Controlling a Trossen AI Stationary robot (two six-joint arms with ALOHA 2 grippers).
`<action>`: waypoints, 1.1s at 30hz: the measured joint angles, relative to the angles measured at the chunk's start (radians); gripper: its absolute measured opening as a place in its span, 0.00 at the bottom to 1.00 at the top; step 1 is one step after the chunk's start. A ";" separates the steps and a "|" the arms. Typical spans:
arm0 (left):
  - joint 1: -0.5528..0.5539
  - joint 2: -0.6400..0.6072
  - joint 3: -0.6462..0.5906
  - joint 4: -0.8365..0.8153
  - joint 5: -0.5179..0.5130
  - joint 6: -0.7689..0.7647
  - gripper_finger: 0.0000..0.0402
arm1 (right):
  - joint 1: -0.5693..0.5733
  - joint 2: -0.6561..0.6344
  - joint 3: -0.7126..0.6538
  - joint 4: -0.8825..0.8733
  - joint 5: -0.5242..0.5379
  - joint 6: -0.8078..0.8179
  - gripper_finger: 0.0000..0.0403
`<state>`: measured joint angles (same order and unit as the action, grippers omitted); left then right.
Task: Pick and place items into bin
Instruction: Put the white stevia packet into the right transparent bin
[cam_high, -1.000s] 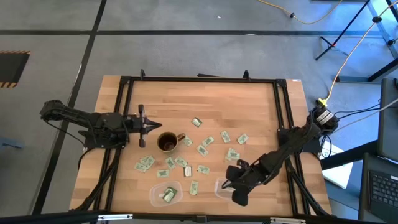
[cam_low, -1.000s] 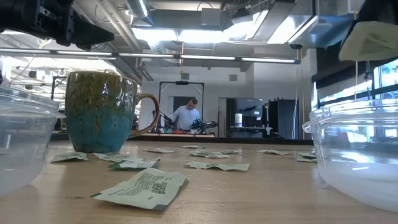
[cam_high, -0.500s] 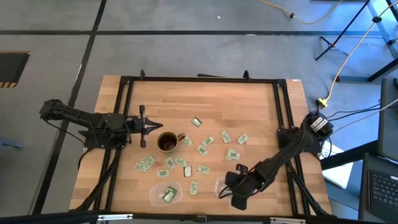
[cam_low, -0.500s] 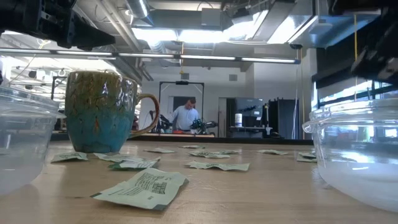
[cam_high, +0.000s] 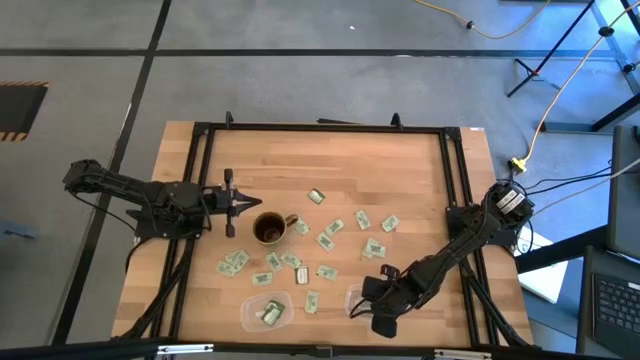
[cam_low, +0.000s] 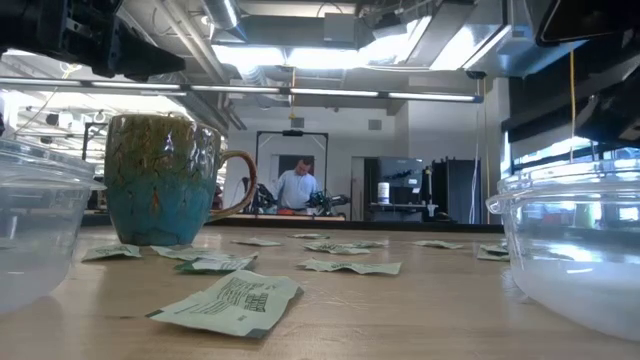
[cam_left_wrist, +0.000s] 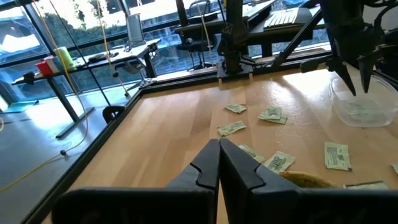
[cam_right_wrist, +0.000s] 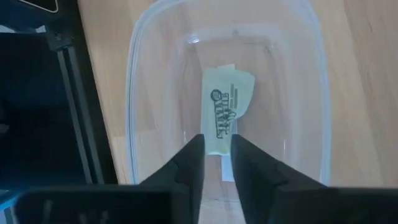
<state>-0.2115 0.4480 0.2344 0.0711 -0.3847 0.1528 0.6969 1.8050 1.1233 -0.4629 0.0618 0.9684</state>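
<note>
While the right gripper (cam_right_wrist: 216, 163) hovers over the clear plastic bin (cam_right_wrist: 311, 81) at the table's near right, its fingers stand narrowly parted with nothing between them, and one pale green packet (cam_right_wrist: 229, 107) with dark print lies flat on the bin's floor. A second clear bin (cam_high: 266, 311) at near left holds another packet. Roughly sixteen more packets (cam_high: 375, 247) lie scattered on the wooden table (cam_high: 400, 170) around one teal mug (cam_high: 269, 229). The left gripper (cam_left_wrist: 219, 163), fingers pressed together and empty, waits beside the mug.
</note>
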 joint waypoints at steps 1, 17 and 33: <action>0.000 0.000 0.000 0.000 0.000 0.000 0.02 | -0.005 -0.002 0.000 0.000 -0.022 0.000 0.24; 0.000 0.000 0.000 -0.024 0.000 0.000 0.01 | -0.161 -0.207 0.000 -0.478 0.042 -0.011 0.28; 0.000 0.000 0.000 -0.058 0.001 0.000 0.02 | -0.338 -0.112 0.000 -0.452 0.069 -0.275 0.28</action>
<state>-0.2113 0.4480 0.2344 0.0135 -0.3841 0.1528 0.3586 1.6934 1.1236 -0.9150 0.1306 0.6930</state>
